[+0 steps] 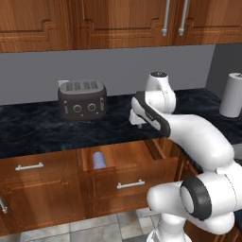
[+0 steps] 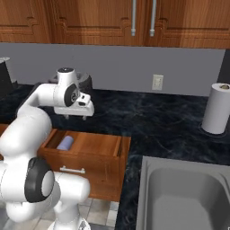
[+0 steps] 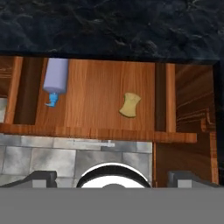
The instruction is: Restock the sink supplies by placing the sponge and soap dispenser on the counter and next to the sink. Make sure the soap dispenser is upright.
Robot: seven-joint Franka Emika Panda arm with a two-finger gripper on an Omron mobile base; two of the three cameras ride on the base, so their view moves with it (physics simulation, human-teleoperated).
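Note:
The soap dispenser, a pale lavender bottle with a blue pump, lies on its side at the left of an open wooden drawer. It also shows in the base views. The sponge, small and yellow, lies flat in the right part of the drawer, toward its front. My gripper hangs open and empty above the drawer, well above counter height. The black marbled counter runs behind it. The grey sink sits at the right, beyond the drawer.
A dark toaster stands on the counter to the left. A white paper towel roll stands at the back right, behind the sink. Upper cabinets hang above. The pulled-out drawer front juts over the tiled floor.

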